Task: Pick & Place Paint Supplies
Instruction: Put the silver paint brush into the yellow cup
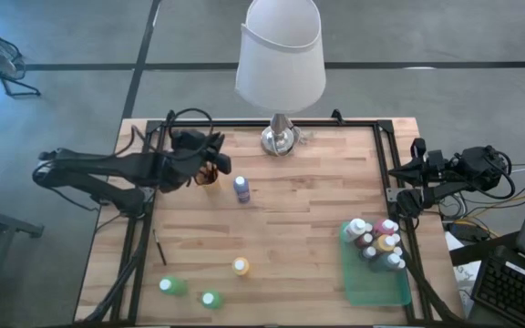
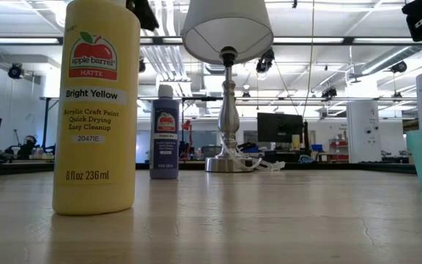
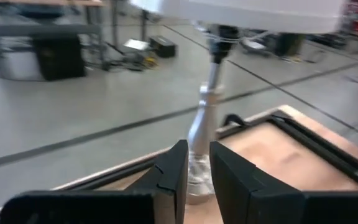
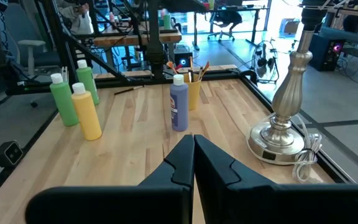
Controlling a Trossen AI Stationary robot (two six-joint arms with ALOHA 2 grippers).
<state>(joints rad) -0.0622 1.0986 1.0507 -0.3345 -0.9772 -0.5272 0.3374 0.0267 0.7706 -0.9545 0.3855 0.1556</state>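
The left gripper (image 1: pixel 210 162) hovers over a small yellow cup (image 4: pixel 193 93) of brushes near the table's (image 1: pixel 290 237) far left corner, beside the lamp (image 1: pixel 281 64); the step in hand appears to be a pickup or drop at that cup. Its fingers (image 3: pixel 173 177) stand a narrow gap apart, with nothing visibly between them. The purple bottle (image 1: pixel 241 189) stands just beside the cup, a yellow bottle (image 1: pixel 241 266) and two green bottles (image 1: pixel 173 286) nearer the front, and one loose brush (image 1: pixel 159 248) lies at the left edge. More bottles crowd the green tray (image 1: pixel 372 287). The right gripper (image 1: pixel 406 202) waits fully closed and empty at the right edge. Next, the left arm likely needs to descend squarely onto a chosen item.
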